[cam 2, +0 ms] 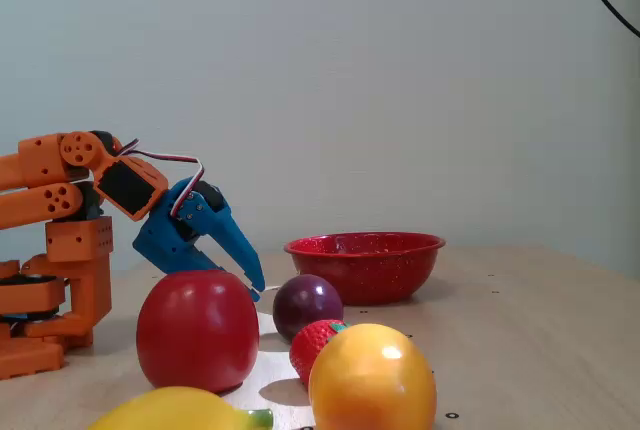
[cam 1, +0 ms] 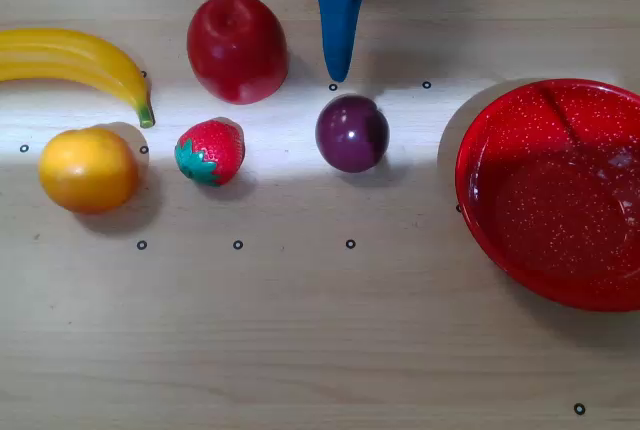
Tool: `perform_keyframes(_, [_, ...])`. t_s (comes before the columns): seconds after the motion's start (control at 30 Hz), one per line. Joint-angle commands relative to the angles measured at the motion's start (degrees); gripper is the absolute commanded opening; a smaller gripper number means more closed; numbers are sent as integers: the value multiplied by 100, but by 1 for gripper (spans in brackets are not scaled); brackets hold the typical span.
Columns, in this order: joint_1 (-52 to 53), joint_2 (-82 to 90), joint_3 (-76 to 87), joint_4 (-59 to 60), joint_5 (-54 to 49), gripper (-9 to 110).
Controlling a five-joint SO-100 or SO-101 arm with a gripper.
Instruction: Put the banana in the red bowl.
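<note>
The yellow banana (cam 1: 75,62) lies at the left edge of the overhead view, its green stem tip pointing down-right; in the fixed view only part of the banana (cam 2: 185,411) shows at the bottom. The red speckled bowl (cam 1: 500,130) sits at the right of the overhead view and stands empty; the bowl (cam 2: 365,247) is behind the fruit in the fixed view. My blue gripper (cam 1: 335,72) reaches in from the top centre, far from the banana, its fingers together and empty, tip just above the purple plum (cam 1: 352,133). In the fixed view the gripper (cam 2: 255,283) hangs low over the table.
A red apple (cam 1: 238,47) sits left of the gripper, a strawberry (cam 1: 211,151) and an orange (cam 1: 88,169) lie below the banana. The orange arm base (cam 2: 55,250) stands at the fixed view's left. Small black ring marks dot the wooden table (cam 1: 320,350).
</note>
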Motion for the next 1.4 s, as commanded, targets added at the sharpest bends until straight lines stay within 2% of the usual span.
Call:
perform_keyframes(0.0, [9,53,18,-53,62,0])
perform_keyframes(0.5, [62,-158,-123,35,299,0])
perform_keyframes(0.87, [114,-1564,-1714,413,536,0])
perform_keyframes(1.07, [114,-2470,-3076,1310,1020,0])
perform_keyframes(1.37, [-281,-4377,-5977,3322,1521,0])
